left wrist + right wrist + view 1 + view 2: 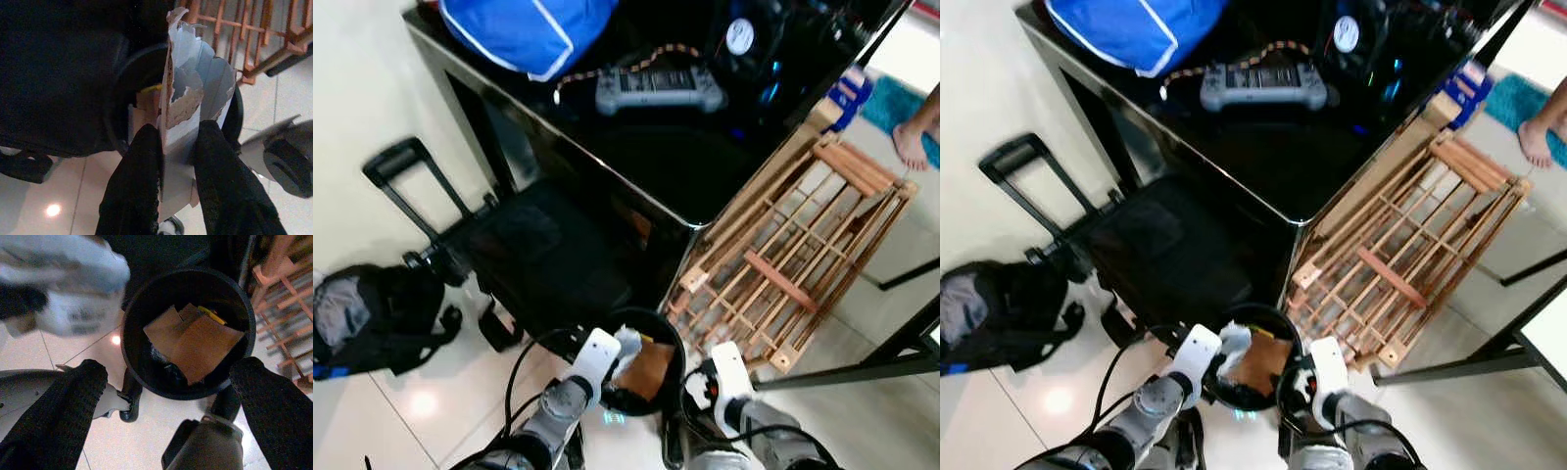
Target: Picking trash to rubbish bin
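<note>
Two silver arms reach forward and down, side by side. The left tool (178, 147) has its black fingers closed on something pale. The right tool (166, 382) holds its fingers wide apart, empty.

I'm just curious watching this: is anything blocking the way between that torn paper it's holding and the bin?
Nothing visible does. The left tool grips the torn paper by the rim of the open black bin, which has no lid and holds some cardboard.
</note>
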Available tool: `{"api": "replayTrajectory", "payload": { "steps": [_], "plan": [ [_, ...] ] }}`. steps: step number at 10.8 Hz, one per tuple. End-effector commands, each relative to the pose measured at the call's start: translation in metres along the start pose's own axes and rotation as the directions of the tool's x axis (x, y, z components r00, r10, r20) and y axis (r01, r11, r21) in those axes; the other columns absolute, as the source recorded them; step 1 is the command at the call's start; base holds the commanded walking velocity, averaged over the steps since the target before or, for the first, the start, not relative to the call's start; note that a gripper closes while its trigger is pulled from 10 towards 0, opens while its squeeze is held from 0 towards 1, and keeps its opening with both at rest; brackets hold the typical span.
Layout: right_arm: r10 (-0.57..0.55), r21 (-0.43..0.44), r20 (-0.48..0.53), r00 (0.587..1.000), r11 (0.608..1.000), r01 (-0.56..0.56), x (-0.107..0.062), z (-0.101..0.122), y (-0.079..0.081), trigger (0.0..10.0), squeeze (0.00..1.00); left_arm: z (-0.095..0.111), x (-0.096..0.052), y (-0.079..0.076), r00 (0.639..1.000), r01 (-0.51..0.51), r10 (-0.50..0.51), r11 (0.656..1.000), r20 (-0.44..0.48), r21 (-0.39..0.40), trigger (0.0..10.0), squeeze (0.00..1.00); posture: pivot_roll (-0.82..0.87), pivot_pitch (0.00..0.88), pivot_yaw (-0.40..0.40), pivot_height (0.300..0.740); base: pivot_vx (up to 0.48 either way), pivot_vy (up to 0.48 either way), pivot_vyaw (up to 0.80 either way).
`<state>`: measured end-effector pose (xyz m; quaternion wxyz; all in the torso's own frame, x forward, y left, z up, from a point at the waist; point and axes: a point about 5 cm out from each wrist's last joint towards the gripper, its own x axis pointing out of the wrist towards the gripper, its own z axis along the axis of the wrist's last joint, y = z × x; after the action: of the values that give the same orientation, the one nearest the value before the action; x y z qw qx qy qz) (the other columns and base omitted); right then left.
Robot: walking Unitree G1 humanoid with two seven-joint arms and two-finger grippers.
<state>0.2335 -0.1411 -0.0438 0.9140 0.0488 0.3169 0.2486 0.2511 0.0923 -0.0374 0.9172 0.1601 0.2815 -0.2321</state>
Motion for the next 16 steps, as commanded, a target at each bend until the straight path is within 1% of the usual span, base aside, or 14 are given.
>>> {"api": "replayTrajectory", "payload": {
  "steps": [1, 3, 5, 6, 8, 9, 12, 16],
  "plan": [
    [0.024, 0.028, -0.028, 0.999, 0.999, -0.024, -0.004, -0.012, 0.003, 10.0, 0.0, -0.013, -0.004, -0.008, 0.999, 0.029, -0.029, 1.0, -0.042, 0.009, 10.0, 0.0, -0.09, 0.358, -0.015, 0.74, 0.0, 0.0, 0.0],
    [0.059, 0.03, -0.014, 0.998, 0.998, -0.059, -0.006, -0.012, 0.004, 10.0, 0.0, -0.017, -0.005, -0.008, 0.998, 0.028, -0.027, 0.999, -0.053, 0.019, 10.0, 0.0, -0.11, 0.369, -0.023, 0.74, 0.0, 0.0, 0.0],
    [0.057, 0.029, -0.01, 0.998, 0.998, -0.057, -0.009, -0.013, 0.002, 10.0, 0.0, -0.017, -0.005, -0.008, 0.998, 0.029, -0.026, 0.999, -0.054, 0.042, 10.0, 0.0, -0.11, 0.376, -0.029, 0.74, 0.0, 0.0, 0.0],
    [0.06, 0.031, -0.014, 0.998, 0.998, -0.06, -0.011, -0.015, 0.002, 10.0, 0.0, -0.015, -0.004, -0.009, 0.998, 0.029, -0.025, 0.997, -0.05, 0.076, 10.0, 0.0, -0.11, 0.379, -0.031, 0.74, 0.0, 0.0, 0.0],
    [0.066, 0.038, -0.016, 0.998, 0.997, -0.066, -0.012, -0.018, 0.005, 10.0, 0.0, -0.014, -0.004, -0.01, 0.999, 0.027, -0.024, 0.996, -0.043, 0.088, 10.0, 0.0, -0.11, 0.38, -0.03, 0.74, 0.0, 0.0, 0.0],
    [0.067, 0.039, -0.018, 0.998, 0.997, -0.066, -0.012, -0.018, 0.005, 10.0, 0.0, -0.012, -0.004, -0.009, 0.999, 0.015, -0.012, 0.994, -0.036, 0.107, 10.0, 1.0, -0.11, 0.379, -0.028, 0.74, 0.0, 0.0, 0.0],
    [0.068, 0.05, -0.016, 0.998, 0.996, -0.067, -0.011, -0.018, 0.007, 10.0, 0.0, -0.01, -0.003, -0.003, 0.999, -0.006, 0.01, 0.992, -0.032, 0.129, 10.0, 1.0, -0.11, 0.38, -0.025, 0.74, 0.0, 0.0, 0.0],
    [0.071, 0.052, -0.03, 0.997, 0.996, -0.07, -0.012, -0.023, 0.01, 10.0, 0.0, -0.009, -0.003, 0.0, 0.999, -0.027, 0.031, 0.991, -0.026, 0.133, 10.0, 1.0, -0.1, 0.382, -0.026, 0.74, 0.0, 0.0, 0.0]
  ]
}}
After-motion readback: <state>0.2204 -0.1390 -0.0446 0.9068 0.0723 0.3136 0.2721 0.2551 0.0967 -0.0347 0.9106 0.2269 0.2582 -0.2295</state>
